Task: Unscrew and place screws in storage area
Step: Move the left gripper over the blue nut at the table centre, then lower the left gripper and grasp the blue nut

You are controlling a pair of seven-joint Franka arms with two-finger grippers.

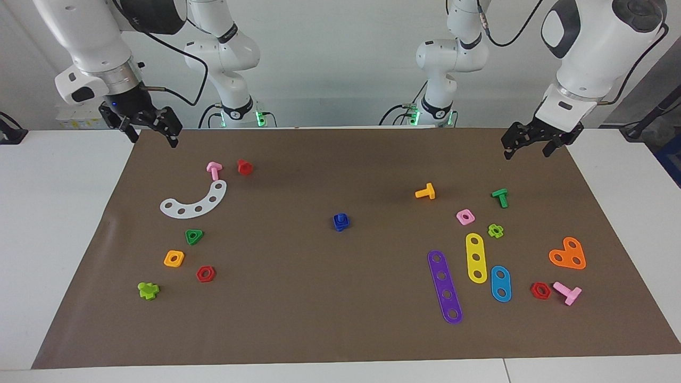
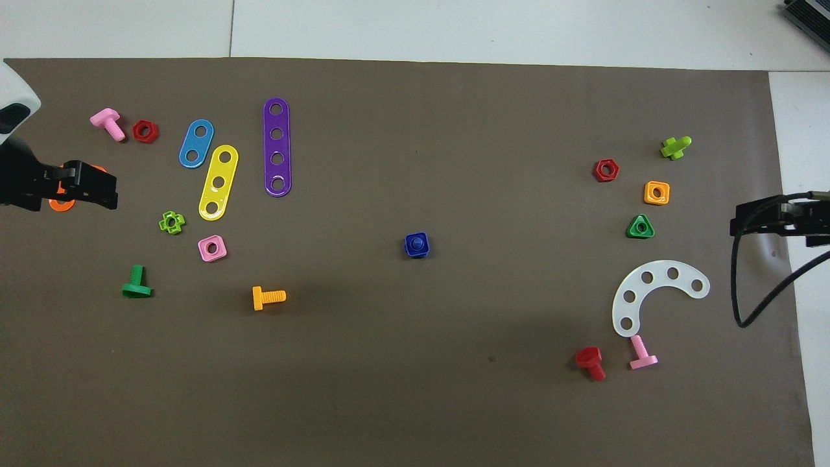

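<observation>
Facing view: dark-blue bolt [image 1: 341,221] stands shaft-up, axis vertical, threaded into a square nut mid-mat, left gripper [image 1: 530,143] and right gripper [image 1: 151,129] both spread wide, empty, up at the mat's robot-side corners; overhead view: bolt [image 2: 416,244] shows round shaft tip centred in the blue square.

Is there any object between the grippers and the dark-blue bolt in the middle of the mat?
Nothing visible blocks either gripper. The dark-blue bolt sits alone mid-mat, seated in a dark-blue square nut. The left gripper and right gripper hang open over the mat's corners nearest the robots. The orange bolt lies off the left gripper's path.
</observation>
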